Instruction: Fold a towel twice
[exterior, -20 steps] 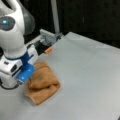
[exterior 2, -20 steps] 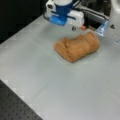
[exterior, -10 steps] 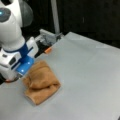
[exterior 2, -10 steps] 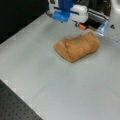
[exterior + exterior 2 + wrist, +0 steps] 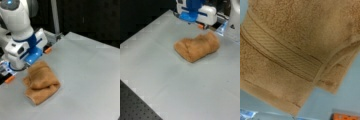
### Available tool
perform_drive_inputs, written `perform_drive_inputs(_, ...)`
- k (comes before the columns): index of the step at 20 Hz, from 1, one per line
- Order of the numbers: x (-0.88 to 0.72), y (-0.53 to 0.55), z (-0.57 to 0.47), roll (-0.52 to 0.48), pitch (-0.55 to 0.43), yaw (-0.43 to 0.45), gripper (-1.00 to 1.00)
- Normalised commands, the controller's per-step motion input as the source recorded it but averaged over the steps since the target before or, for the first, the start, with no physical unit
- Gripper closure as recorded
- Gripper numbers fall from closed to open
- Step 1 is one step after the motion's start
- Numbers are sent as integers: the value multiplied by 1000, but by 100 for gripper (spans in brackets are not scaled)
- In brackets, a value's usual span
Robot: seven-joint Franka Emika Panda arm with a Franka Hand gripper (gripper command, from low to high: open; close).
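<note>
Wrist view: towel (image 5: 290, 50) fills the shot, layers overlapped, woven band stripe running diagonally. In both front views the towel (image 5: 41, 81) (image 5: 197, 46) lies folded in a thick bundle on the grey table (image 5: 87, 75) (image 5: 170, 82). Gripper (image 5: 26, 66) hangs high over its far edge; fingers fully open.

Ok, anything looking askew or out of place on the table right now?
The towel lies as a lumpy, uneven bundle rather than a neat fold; in the wrist view its layers are offset. The gripper hovers high above it.
</note>
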Motion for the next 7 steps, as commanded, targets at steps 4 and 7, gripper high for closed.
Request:
perform_drive_inputs(4,-5,300,-45,-79,-49,-165,-100)
perform_drive_inputs(7,7,158,-55,-97,-85,-142,-100)
